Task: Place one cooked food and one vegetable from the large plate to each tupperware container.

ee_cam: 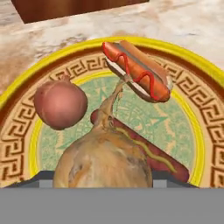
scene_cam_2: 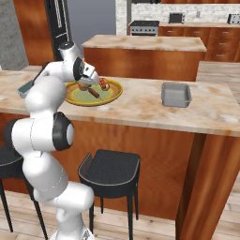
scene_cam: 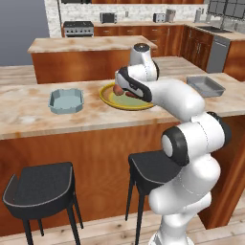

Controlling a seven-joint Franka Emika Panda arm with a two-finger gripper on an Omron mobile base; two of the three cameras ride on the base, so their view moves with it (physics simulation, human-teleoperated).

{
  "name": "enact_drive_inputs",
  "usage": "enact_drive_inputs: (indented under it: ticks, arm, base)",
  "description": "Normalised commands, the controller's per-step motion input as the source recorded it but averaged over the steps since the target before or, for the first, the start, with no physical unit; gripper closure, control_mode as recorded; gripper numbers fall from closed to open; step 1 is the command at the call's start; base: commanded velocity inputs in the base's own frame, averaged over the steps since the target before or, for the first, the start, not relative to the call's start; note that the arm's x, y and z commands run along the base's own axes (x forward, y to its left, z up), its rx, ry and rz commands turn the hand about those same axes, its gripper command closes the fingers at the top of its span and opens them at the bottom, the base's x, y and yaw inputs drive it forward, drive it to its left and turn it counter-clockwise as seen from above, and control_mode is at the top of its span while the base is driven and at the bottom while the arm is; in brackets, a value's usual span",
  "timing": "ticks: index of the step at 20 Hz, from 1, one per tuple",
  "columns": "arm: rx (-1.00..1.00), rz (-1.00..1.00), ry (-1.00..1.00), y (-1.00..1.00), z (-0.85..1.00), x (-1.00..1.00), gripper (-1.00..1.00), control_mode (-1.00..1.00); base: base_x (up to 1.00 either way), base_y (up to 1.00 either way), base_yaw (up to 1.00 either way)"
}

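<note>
The hand [scene_cam_2: 89, 83] hangs low over the wide yellow-rimmed large plate [ee_cam: 199, 131] on the worktop [scene_cam: 28, 115] – around the brown onion [ee_cam: 103, 164], holding it above the plate

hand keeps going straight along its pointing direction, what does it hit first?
Most likely the large plate or the food on it, dead ahead beyond the held brown onion in the hand view; depth unclear.

Over the large plate [ee_cam: 205, 144], a brown onion [ee_cam: 103, 159] hangs in the grip, a red onion [ee_cam: 60, 104] and two hot dogs [ee_cam: 138, 70] on the plate below. Bare worktop [scene_cam: 28, 115] lies open between plate and both containers [scene_cam: 66, 101].
</note>
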Motion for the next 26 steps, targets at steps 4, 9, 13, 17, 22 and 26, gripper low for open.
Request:
enact_drive_inputs:
  ticks: [4,9,13,17,22,26]
  arm:
    - [0.16,-0.15,-0.03,-0.82,0.95,-0.16,1.00,-1.00]
    - [0.01,-0.42,0.17,-1.00,0.36,-0.02,1.00,-1.00]
    - [0.01,-0.41,0.24,-1.00,0.03,0.00,1.00,-1.00]
    - [0.01,-0.44,0.03,-1.00,-0.08,0.00,1.00,-1.00]
    - [0.03,-0.39,0.00,-1.00,-0.15,0.00,1.00,-1.00]
    - [0.02,-0.33,-0.04,-1.00,-0.28,-0.16,1.00,-1.00]
  base:
    - [0.00,0.00,0.00]
    - [0.00,0.00,0.00]
    - [0.00,0.00,0.00]
    - [0.00,0.00,0.00]
    - [0.00,0.00,0.00]
    - [0.00,0.00,0.00]
